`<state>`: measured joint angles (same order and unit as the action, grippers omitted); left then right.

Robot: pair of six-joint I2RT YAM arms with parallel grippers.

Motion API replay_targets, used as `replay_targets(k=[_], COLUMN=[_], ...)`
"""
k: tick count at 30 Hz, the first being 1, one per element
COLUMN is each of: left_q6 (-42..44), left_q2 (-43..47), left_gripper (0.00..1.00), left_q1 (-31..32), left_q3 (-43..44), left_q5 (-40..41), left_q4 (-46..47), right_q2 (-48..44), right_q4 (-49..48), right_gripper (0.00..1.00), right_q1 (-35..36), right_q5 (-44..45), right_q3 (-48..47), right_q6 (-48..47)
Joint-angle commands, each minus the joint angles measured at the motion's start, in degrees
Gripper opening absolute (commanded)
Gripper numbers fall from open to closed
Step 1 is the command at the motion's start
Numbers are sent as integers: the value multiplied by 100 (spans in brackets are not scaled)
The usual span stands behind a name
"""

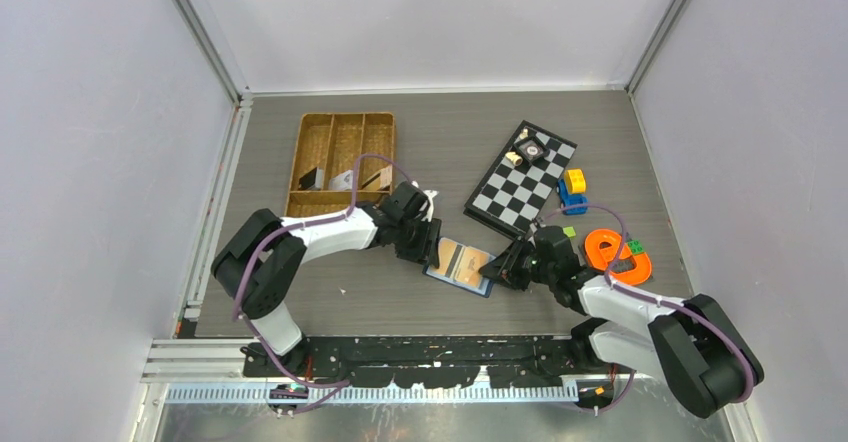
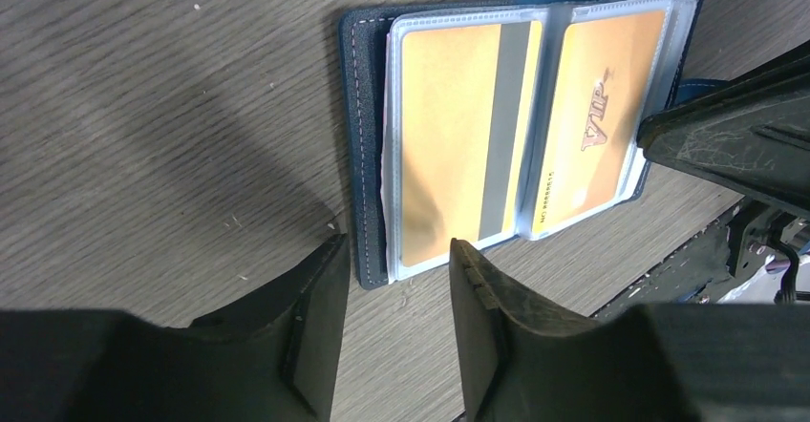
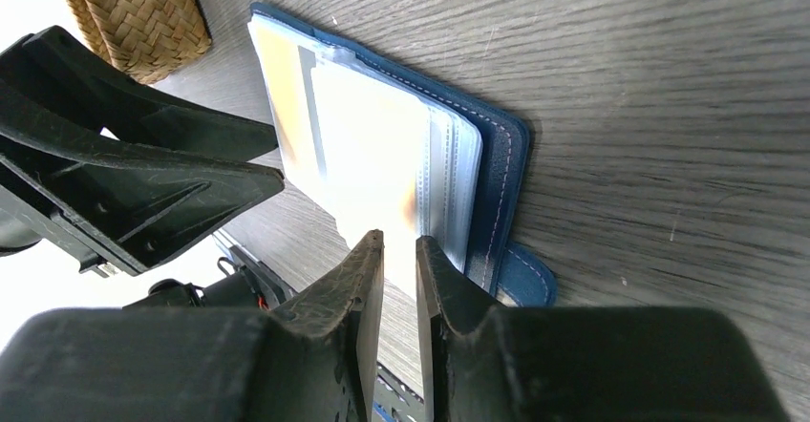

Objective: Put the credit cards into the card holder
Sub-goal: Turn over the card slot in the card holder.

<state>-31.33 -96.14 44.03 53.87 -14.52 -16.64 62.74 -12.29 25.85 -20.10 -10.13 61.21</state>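
The navy card holder lies open on the table between both grippers. In the left wrist view, two orange-tan credit cards sit in its clear sleeves, one showing a grey stripe, the other "VIP". My left gripper is open, its fingertips either side of the holder's near corner. My right gripper stands at the opposite edge, by the snap tab. Its jaws are a narrow gap apart with nothing clearly between them. White and dark cards are visible in the wicker tray.
A brown wicker tray stands at the back left, close behind the left arm. A checkerboard, a blue and yellow toy and an orange ring toy lie at the right, near the right arm.
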Motion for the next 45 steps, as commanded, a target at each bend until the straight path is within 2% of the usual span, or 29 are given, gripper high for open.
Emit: replay_targets(k=[1,8,15,18,22,28,32,38,45], left_q6=[-32,-292,-486,-432,-295,-275,-348,-497,-507], left_q2=[-60,-143,40,265,480,653,529,52,-422], left_gripper=[42,34,33,38,45,48,48,45,43], left_q1=[13,197,413,413,442,589,695,829,862], left_q3=[50,-47,-197,-157,172,546,712,844,962], left_q5=[-141,-423,-386,-102,253,462,329,-12,-111], left_q4=[199,518,521,235,-286,-463,-214,189,380], right_q2=[-58,143,211,-18,-569,-859,-699,-496,-641], right_q4=[377,199,164,505,1546,2108,2299,1887,1973], right_gripper=[25,27,27,26,28,31,31,31,30], right_q1=[45,116,182,187,185,188,179,187,192], right_q5=[354,314,276,331,666,906,1032,779,792], right_q3=[-142,-239,-378,-512,-793,-920,-955,-873,-868], right_q6=[-178,-184,-227,-338,-678,-806,-856,-732,-731])
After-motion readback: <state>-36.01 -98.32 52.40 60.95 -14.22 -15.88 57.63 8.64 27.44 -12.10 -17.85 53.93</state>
